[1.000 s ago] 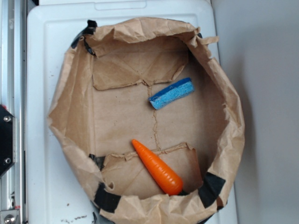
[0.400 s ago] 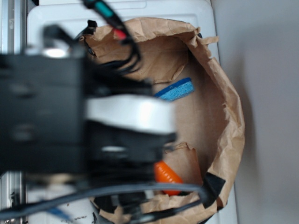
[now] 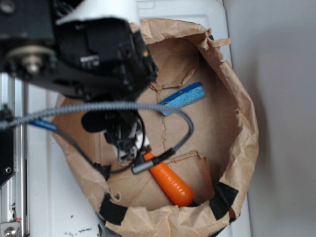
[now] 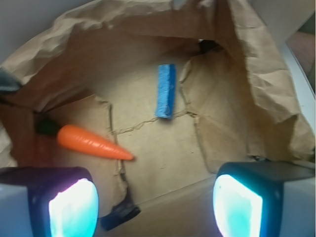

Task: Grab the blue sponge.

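Note:
The blue sponge (image 3: 183, 98) lies flat on the floor of a crumpled brown paper bag (image 3: 244, 123), towards its upper right. In the wrist view the blue sponge (image 4: 166, 90) shows as a narrow upright strip far ahead of the pads, near the middle. My gripper (image 3: 126, 145) hangs over the bag's left part, left of and below the sponge and well apart from it. Seen from the wrist, the gripper (image 4: 155, 207) is open, with only bag floor between its two glowing pads (image 4: 74, 210).
An orange carrot (image 3: 170, 181) lies in the bag's lower part, its tip close to my gripper; it also shows as the carrot (image 4: 91, 142) at the wrist view's left. A grey cable (image 3: 148, 106) loops over the bag. Bag walls (image 4: 261, 74) rise all round. Metal rail (image 3: 12, 148) at left.
The arm came into view from the left and now stands over the bag's upper left, gripper above the bag floor. Sponge and carrot have not moved.

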`<state>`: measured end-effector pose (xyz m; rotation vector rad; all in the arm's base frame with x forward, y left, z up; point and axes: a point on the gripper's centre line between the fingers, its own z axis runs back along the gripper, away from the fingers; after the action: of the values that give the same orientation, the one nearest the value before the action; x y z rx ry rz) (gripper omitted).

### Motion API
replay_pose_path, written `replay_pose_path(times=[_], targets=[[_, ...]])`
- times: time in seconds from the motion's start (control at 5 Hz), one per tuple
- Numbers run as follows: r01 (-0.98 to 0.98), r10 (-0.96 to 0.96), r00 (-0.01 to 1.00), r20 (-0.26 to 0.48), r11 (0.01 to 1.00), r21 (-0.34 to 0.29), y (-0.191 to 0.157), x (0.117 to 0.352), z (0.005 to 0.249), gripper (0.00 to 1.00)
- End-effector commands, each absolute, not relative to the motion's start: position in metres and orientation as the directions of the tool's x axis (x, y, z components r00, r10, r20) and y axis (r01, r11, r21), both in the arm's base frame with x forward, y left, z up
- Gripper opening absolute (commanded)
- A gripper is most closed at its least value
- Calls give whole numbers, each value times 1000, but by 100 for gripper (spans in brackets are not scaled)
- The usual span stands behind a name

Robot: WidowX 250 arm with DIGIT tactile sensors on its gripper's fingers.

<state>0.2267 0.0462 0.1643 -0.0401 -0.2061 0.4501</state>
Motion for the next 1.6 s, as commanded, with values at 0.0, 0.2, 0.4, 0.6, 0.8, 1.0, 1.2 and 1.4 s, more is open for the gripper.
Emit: replay_pose_path(times=[0.0,0.2,0.4,0.6,0.8,1.0,1.2,1.4], targets=[[-447,457,860,226,889,-94,56,226,175,100],[-447,457,860,226,889,-94,56,226,175,100],[-447,457,860,226,889,-94,56,226,175,100],[-463,472,855,216,881,-95,55,263,154,100],[-459,470,863,187,883,-99,57,296,128,100],[-474,483,856,186,876,-90,62,321,109,100],[-470,479,852,210,878,-95,61,332,92,100],[-466,467,862,200,883,-53,62,332,72,100]])
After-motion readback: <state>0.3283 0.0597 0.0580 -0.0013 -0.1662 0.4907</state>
